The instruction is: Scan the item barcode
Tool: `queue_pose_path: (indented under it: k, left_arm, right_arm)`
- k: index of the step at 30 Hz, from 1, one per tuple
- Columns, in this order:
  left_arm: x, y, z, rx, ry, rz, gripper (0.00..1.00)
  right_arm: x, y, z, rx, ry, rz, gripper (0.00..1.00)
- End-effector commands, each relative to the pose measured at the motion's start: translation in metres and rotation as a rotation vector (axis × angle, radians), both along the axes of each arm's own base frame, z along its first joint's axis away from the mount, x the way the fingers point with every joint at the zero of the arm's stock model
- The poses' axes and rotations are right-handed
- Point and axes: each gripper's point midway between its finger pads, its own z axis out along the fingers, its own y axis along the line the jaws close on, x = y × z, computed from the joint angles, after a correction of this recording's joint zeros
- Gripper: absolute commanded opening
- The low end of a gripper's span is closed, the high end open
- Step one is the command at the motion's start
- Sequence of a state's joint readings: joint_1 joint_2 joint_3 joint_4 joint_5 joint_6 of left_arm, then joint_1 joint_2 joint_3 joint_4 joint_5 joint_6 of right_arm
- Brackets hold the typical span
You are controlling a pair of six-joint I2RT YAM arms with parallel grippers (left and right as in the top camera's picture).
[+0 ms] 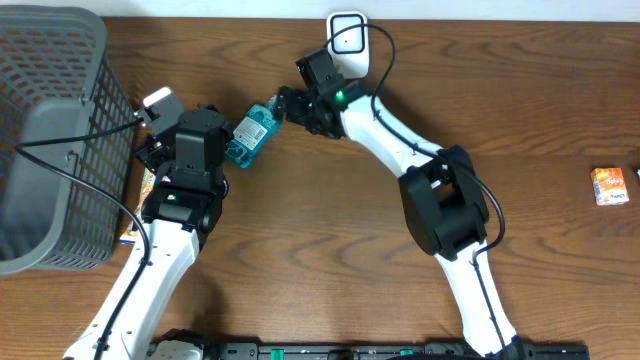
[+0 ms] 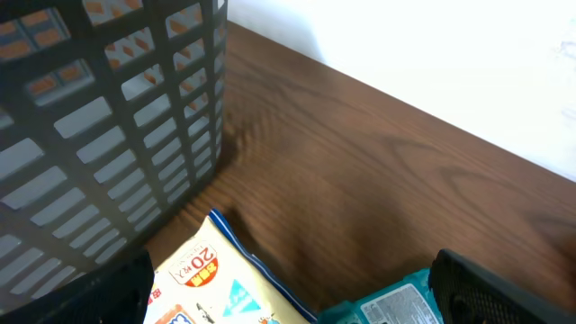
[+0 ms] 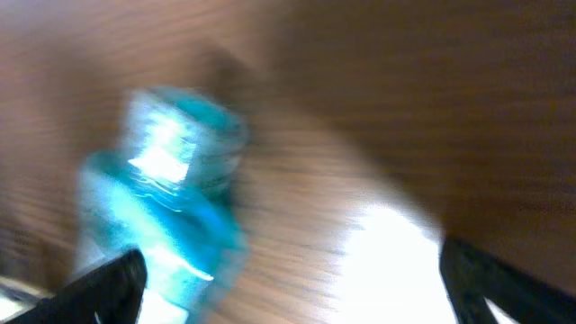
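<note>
The item, a teal bottle (image 1: 249, 136) with a white label, lies on the brown table between my two grippers. In the overhead view my right gripper (image 1: 283, 105) is just off the bottle's far right end. The right wrist view is blurred. There the teal bottle (image 3: 171, 198) sits by the left finger, and the right gripper (image 3: 292, 279) stands open with only bare wood between its fingers. My left gripper (image 1: 200, 128) hangs over the bottle's left side. In the left wrist view it (image 2: 297, 301) is open, with the bottle's labelled corner (image 2: 396, 306) beside its right finger.
A grey mesh basket (image 1: 50, 130) fills the far left, its wall (image 2: 108, 126) close to my left gripper. A yellow and white packet (image 2: 220, 283) lies beside it under the left arm. A white device (image 1: 348, 40) stands at the back edge. A small orange box (image 1: 609, 186) lies at the far right.
</note>
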State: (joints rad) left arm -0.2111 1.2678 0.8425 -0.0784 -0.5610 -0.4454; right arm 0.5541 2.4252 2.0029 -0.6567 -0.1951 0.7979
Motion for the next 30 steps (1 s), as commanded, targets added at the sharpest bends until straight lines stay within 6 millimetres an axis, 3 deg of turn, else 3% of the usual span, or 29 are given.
queue_pose_path:
  k: [1, 3, 5, 7, 9, 13, 17, 23, 30]
  left_arm:
    - [-0.002, 0.006, -0.004, 0.014, 0.009, 0.025, 0.98]
    - [-0.002, 0.006, -0.004, 0.014, 0.01, 0.025, 0.98]
    - [-0.002, 0.006, -0.004, 0.014, 0.01, 0.027, 0.98]
    - [-0.002, 0.011, -0.004, 0.014, 0.01, 0.04, 0.98]
    - [-0.003, 0.018, -0.004, 0.014, 0.009, 0.059, 0.98]
    - [-0.004, 0.03, -0.004, 0.014, 0.01, 0.09, 0.98]
    - [-0.005, 0.033, -0.004, 0.014, 0.01, 0.098, 0.98]
    - [-0.005, 0.033, -0.004, 0.014, 0.01, 0.097, 0.98]
    - [-0.005, 0.033, -0.004, 0.014, 0.01, 0.097, 0.98]
  right_arm:
    - [0.019, -0.051, 0.049, -0.133, 0.007, -0.119, 0.99]
    - [0.019, -0.052, 0.081, -0.091, 0.01, -0.086, 0.99]
    - [0.025, -0.036, 0.121, 0.017, -0.052, -0.008, 0.99]
    - [0.018, -0.016, 0.149, 0.12, -0.068, 0.072, 0.99]
    - [0.018, -0.006, 0.163, 0.136, -0.124, 0.134, 0.99]
    - [0.033, 0.014, 0.178, 0.216, -0.18, 0.052, 0.99]
    - [0.023, 0.016, 0.17, 0.248, -0.05, -0.104, 0.96]
    - [0.015, 0.023, 0.163, 0.21, -0.028, -0.203, 0.97]
    - [0.007, 0.037, 0.127, 0.179, 0.046, -0.249, 0.95]
